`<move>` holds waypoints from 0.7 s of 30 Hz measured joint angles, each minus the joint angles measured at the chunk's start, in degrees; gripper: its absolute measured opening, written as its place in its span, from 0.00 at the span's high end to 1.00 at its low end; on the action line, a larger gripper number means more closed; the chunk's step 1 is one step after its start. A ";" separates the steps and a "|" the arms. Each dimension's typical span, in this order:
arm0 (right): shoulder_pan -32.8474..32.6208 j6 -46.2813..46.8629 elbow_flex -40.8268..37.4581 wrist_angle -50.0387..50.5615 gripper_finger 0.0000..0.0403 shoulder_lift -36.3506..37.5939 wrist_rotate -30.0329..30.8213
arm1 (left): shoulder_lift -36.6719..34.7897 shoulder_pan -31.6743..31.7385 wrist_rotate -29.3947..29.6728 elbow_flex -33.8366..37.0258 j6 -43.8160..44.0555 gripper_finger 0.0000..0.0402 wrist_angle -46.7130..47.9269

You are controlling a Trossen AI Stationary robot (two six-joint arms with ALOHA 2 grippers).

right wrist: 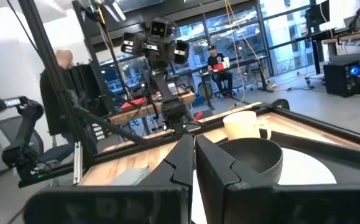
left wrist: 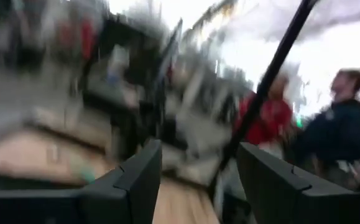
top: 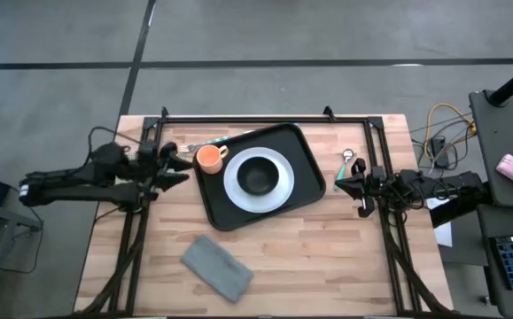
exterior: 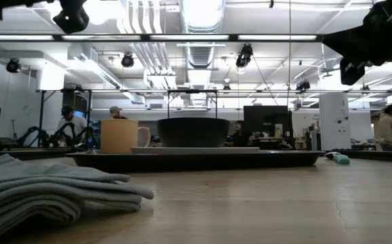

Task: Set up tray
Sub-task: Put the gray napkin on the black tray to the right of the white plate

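Wooden table [top: 327, 257] in a busy workshop, with the tray [top: 307, 168] lying toward its far side, turned slightly askew.

On the tray sits a white plate [top: 277, 190] carrying a dark bowl [top: 256, 175], with an orange mug [top: 208, 158] just beside the plate toward the left arm; a grey folded cloth [top: 218, 267] lies apart on the bare wood nearer the front edge; the left gripper [top: 182, 168] hangs spread, grasping nothing, just off the tray's left end beside the mug; the right gripper [top: 340, 184] waits off the tray's right end, fingers pressed together on nothing; a small teal-handled utensil [top: 345, 162] lies near it; people stand in the room behind.
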State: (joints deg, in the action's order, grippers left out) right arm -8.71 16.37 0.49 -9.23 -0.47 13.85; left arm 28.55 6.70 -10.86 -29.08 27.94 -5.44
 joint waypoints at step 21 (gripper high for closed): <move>-0.02 -0.04 0.02 0.02 0.98 0.00 -0.77 | 34.08 -13.51 -7.28 -33.37 31.29 0.53 62.55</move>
State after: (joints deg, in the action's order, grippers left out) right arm -8.73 16.34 0.51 -9.21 -0.47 13.08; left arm 62.64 -6.81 -18.13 -62.45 59.23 57.11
